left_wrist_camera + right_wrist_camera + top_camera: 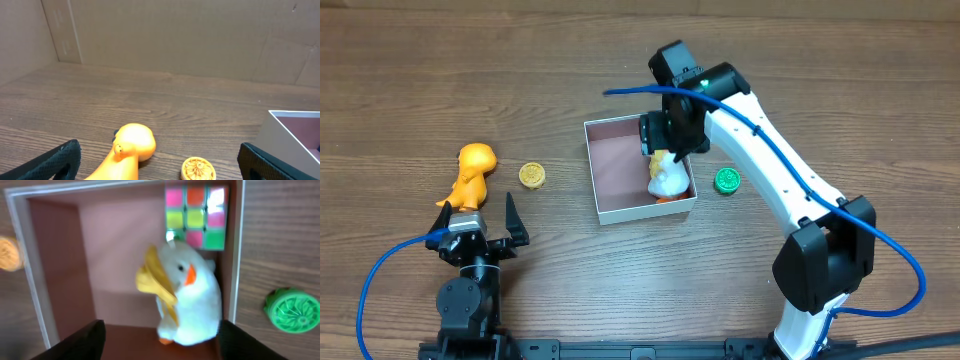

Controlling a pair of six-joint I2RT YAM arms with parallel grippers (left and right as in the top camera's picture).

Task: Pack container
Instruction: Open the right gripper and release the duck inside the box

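Where the desk (620,280) stretches well left of the container (615,165), the left end effector (480,215) rests with its fingers spread wide and empty. An orange toy animal (472,172) is just beside it, and a yellow disc (531,176) lies nearer the container. The container sits mid-desk, with a white plush duck (668,180) and a coloured cube (196,215) in its right side. The right end effector (668,150) hangs over the duck, fingers apart, gripping nothing. A green disc (726,181) lies just right of the container

overhead, the right gripper (670,143) hides the colour cube (196,217).
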